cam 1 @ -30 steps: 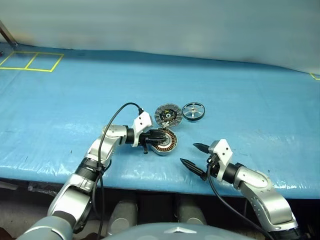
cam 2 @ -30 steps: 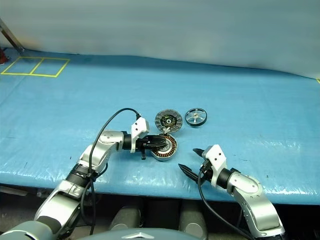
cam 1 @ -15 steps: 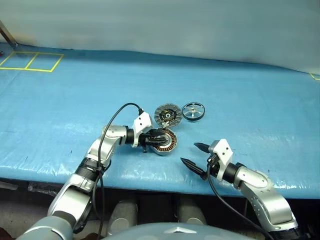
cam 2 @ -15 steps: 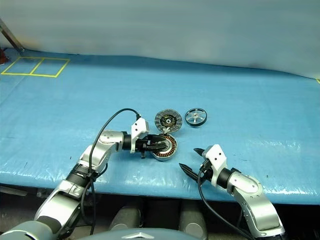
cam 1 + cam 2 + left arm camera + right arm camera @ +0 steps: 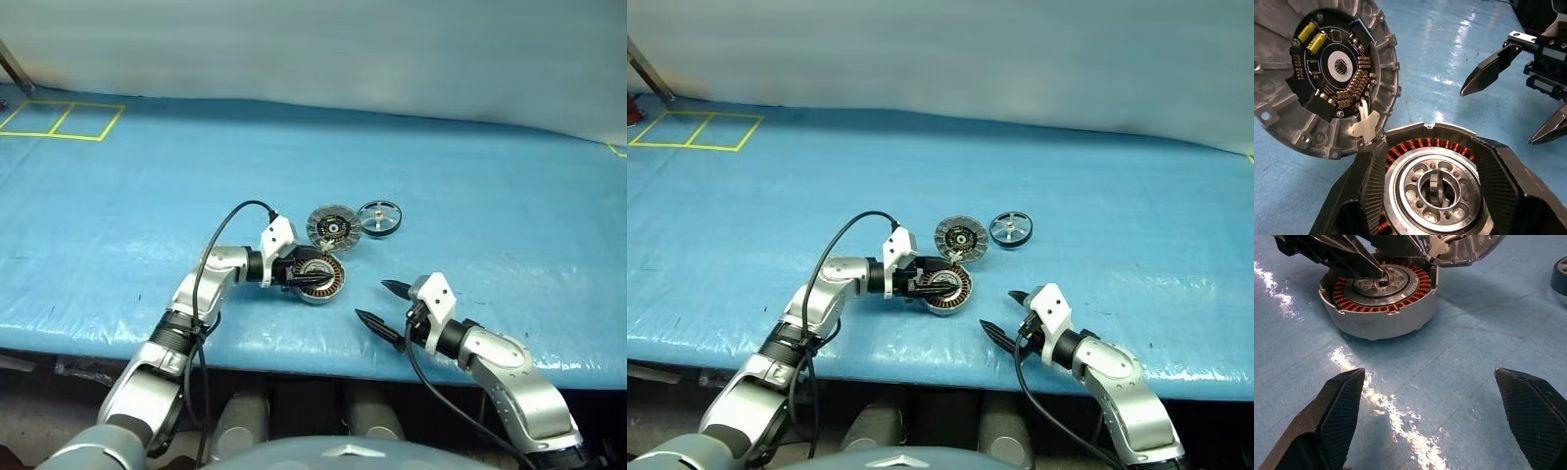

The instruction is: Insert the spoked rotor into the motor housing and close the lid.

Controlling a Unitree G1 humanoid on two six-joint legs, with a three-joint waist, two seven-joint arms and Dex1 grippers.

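Three motor parts lie on blue sheeting (image 5: 470, 186). Motor housing (image 5: 318, 277) sits centre, left gripper (image 5: 309, 274) half-open astride its hub, probably steadying it. Lid (image 5: 331, 227) leans on the housing's rim. Spoked rotor (image 5: 379, 217) lies beyond, untouched. Right gripper (image 5: 382, 304) waits nearby, spread wide, empty.

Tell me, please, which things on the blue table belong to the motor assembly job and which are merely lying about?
Belonging to the job:
motor housing, with the left gripper at it
lid, tilted against the housing
spoked rotor

Lying about:
yellow tape squares on the blue table cover
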